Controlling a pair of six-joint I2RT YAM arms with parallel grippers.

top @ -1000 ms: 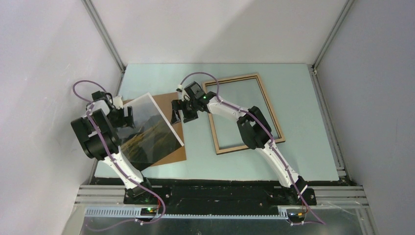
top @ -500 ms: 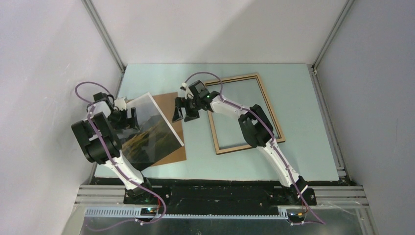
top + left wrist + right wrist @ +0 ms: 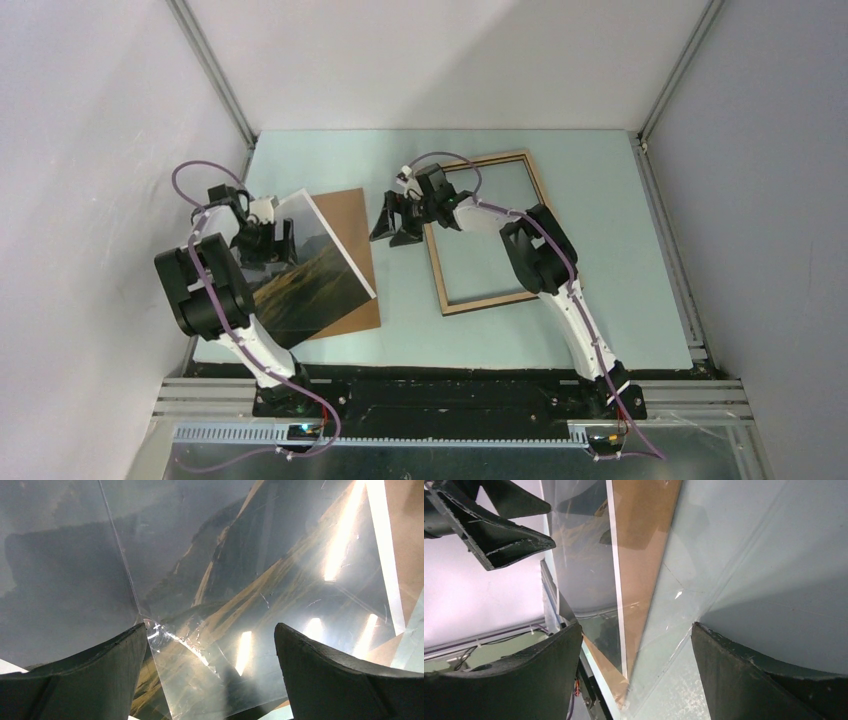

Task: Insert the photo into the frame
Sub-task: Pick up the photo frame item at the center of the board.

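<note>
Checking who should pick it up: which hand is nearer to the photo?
Left. The left hand hovers, open, over the far-left edge of the photo; the right hand is off to its right, by the left rail of the frame.

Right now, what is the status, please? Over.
Left gripper open over the photo. Right gripper open beside the frame. Photo on brown panel, not yet framed. Nothing lies inside frame.

A plain brown hardboard backing panel [image 3: 352,222] lies flat on the pale blue-green desk [image 3: 620,300], toward its left side and slightly askew. Only its far right strip and near right corner show. Grey-white walls [image 3: 440,60] close the desk in on three sides, with aluminium posts [image 3: 212,72] rising at the far corners. A metal rail [image 3: 700,390] runs along the near edge.
</note>
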